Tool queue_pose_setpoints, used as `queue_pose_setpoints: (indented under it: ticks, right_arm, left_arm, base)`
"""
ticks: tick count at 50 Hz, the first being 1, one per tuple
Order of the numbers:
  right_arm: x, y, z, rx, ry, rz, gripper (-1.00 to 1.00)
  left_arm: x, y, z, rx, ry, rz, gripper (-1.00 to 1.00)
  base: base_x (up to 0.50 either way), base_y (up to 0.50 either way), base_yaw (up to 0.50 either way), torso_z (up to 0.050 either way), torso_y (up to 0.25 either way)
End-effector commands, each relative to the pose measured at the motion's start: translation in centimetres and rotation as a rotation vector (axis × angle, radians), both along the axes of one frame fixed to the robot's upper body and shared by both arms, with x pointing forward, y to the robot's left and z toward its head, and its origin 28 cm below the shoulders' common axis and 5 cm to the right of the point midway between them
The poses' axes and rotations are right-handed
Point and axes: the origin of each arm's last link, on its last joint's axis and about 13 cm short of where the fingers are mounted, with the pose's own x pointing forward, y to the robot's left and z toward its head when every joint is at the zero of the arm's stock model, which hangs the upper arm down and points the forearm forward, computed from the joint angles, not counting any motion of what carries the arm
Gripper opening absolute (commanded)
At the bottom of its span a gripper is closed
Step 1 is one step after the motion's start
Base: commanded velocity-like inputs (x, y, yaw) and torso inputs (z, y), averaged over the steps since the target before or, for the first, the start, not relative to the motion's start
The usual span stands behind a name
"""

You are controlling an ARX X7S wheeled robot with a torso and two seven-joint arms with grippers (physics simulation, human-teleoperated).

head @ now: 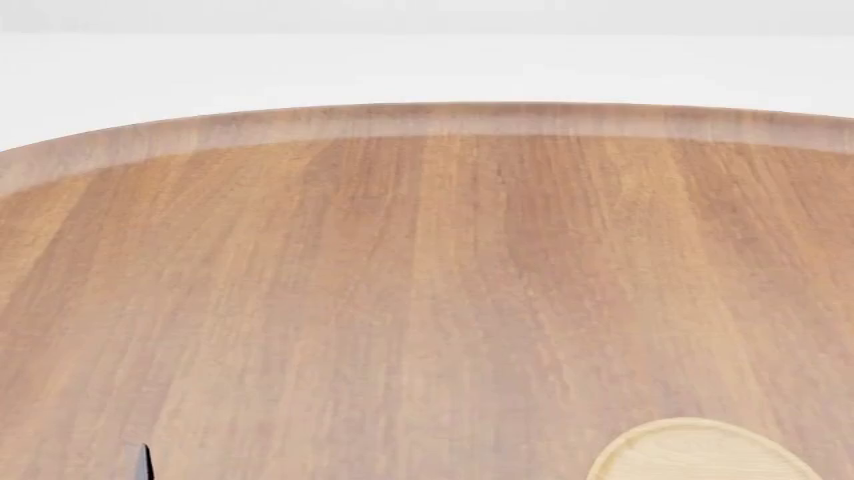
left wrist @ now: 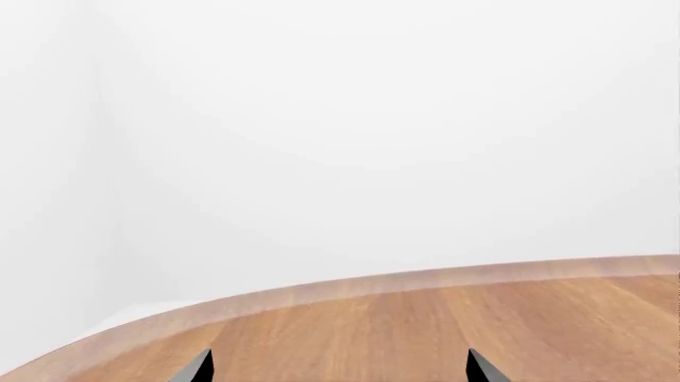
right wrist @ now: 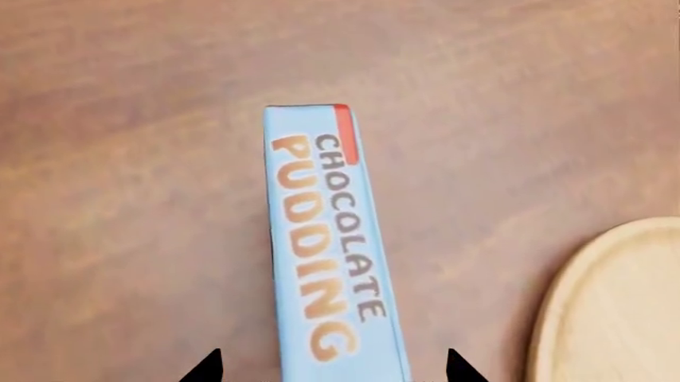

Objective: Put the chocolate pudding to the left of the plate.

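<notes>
In the right wrist view the chocolate pudding (right wrist: 330,247) stands on the wooden table, its light blue top with a red edge and the lettering facing the camera. My right gripper (right wrist: 331,370) is open above it, with one dark fingertip on each side of the carton and a gap to each. The plate (right wrist: 622,302), pale wood with a low rim, lies beside the carton; its edge also shows in the head view (head: 701,452). My left gripper (left wrist: 340,370) is open and empty over bare table. The pudding and my right gripper are out of the head view.
The round wooden table (head: 400,280) fills the head view, and its far rim (head: 427,118) curves against a white wall. The left wrist view shows the table edge (left wrist: 318,290) and white wall beyond. A dark fingertip (head: 144,462) of my left gripper shows low in the head view.
</notes>
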Motion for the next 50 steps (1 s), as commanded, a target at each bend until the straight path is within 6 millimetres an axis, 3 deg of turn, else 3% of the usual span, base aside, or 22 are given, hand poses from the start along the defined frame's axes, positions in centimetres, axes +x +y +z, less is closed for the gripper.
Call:
queue_pose_setpoints:
  ticks: [1, 6, 7, 24, 50]
  right_arm:
    - [0.0, -0.3, -0.6, 0.007, 0.01, -0.015, 1.0]
    - [-0.1, -0.1, -1.0, 0.015, 0.021, -0.003, 1.0]
    - [-0.3, -0.1, -1.1, 0.018, 0.023, 0.006, -1.0]
    - [0.0, 0.5, -0.7, 0.016, -0.002, 0.015, -1.0]
    - [1.6, 1.2, 3.1, -0.009, -0.123, 0.034, -1.0]
  left_arm:
    - [0.0, -0.1, -0.1, 0.003, 0.002, -0.003, 1.0]
    - [0.1, -0.1, -0.1, 0.005, 0.003, -0.001, 1.0]
    - [0.1, -0.1, -0.1, 0.004, 0.003, -0.002, 1.0]
    - [0.0, -0.1, -0.1, 0.005, 0.002, -0.004, 1.0]
    - [0.0, -0.1, -0.1, 0.009, 0.002, -0.005, 1.0]
  base:
    - [0.0, 0.0, 0.0, 0.0, 0.0]
    - [0.0, 0.0, 0.0, 0.0, 0.0]
    - [0.0, 0.0, 0.0, 0.0, 0.0]
    - [0.0, 0.0, 0.0, 0.0, 0.0]
    - [0.0, 0.0, 0.0, 0.0, 0.0]
